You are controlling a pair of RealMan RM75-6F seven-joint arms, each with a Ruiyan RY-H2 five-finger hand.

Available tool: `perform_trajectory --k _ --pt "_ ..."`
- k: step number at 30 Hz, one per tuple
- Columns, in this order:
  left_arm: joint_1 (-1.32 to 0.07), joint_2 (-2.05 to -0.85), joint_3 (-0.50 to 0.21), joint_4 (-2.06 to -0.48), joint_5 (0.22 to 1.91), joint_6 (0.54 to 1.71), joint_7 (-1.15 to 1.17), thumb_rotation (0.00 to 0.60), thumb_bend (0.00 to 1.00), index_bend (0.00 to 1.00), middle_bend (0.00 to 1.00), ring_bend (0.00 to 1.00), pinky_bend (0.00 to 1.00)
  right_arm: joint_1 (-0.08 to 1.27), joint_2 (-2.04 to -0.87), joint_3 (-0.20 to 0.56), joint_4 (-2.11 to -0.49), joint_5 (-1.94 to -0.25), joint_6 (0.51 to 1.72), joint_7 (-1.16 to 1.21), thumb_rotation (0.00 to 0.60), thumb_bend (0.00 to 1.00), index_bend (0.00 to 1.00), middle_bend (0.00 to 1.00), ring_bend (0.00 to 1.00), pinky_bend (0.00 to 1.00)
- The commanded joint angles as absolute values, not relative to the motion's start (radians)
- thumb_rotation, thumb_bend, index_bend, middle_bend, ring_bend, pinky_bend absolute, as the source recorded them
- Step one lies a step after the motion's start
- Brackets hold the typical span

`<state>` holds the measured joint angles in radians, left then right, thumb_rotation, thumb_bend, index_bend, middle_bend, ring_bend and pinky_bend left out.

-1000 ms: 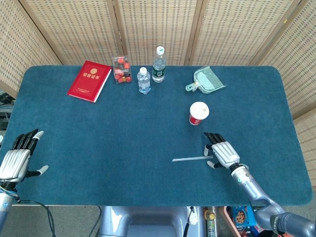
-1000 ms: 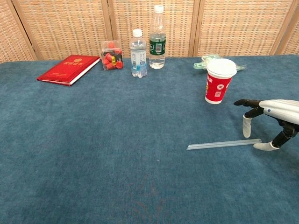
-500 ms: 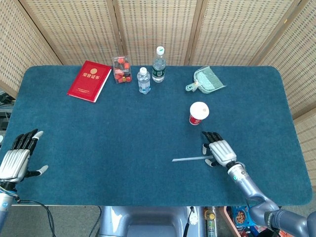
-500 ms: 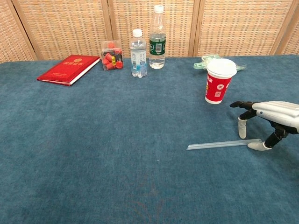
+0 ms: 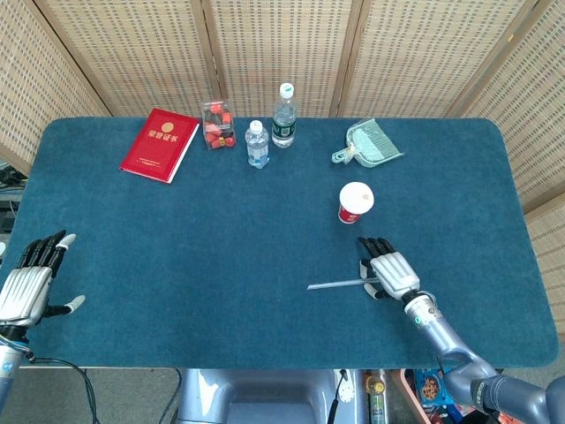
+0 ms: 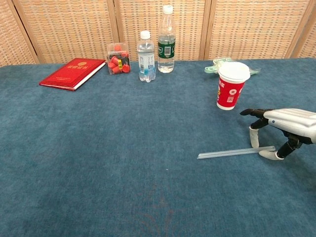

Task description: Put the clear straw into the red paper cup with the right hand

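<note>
The clear straw (image 5: 337, 284) (image 6: 232, 152) lies flat on the blue table cloth, running left to right. My right hand (image 5: 386, 266) (image 6: 281, 127) hovers palm down over the straw's right end, fingers spread, with a fingertip on either side of that end; it holds nothing. The red paper cup (image 5: 355, 202) (image 6: 231, 85) with a white rim stands upright just beyond the hand. My left hand (image 5: 28, 282) rests open at the table's near left edge, seen only in the head view.
Along the far side stand a red booklet (image 5: 160, 144), a clear box of red pieces (image 5: 216, 124), two water bottles (image 5: 257, 144) (image 5: 283, 116) and a green dustpan with brush (image 5: 366, 145). The table's near edge runs just behind my right wrist.
My right hand has slid a little left and forward, closing in over the straw's right end. The straw, cup and left hand have not moved.
</note>
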<state>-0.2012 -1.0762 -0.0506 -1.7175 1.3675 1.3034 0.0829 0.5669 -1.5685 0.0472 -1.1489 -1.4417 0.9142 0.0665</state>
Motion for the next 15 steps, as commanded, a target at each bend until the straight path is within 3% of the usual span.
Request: perform_trajectory --k 1,9,15 --pt "-0.201 -1.076 -0.051 -1.718 1.367 1.303 0.083 0.600 0.20 0.00 0.00 0.00 0.00 0.568 -1.574 0.046 -1.143 -1.440 0.914 0.065 0.600 0.42 0.53 0.00 0.00 0.00" --pt "-0.201 -1.076 -0.052 -1.717 1.364 1.304 0.079 0.600 0.20 0.00 0.00 0.00 0.00 0.571 -1.588 0.043 -1.120 -1.434 0.907 0.064 0.600 0.43 0.58 0.01 0.00 0.00" --pt "-0.201 -1.075 -0.051 -1.718 1.363 1.303 0.079 0.600 0.20 0.00 0.00 0.00 0.00 0.567 -1.591 0.039 -1.111 -1.433 0.914 0.060 0.600 0.48 0.70 0.03 0.00 0.00"
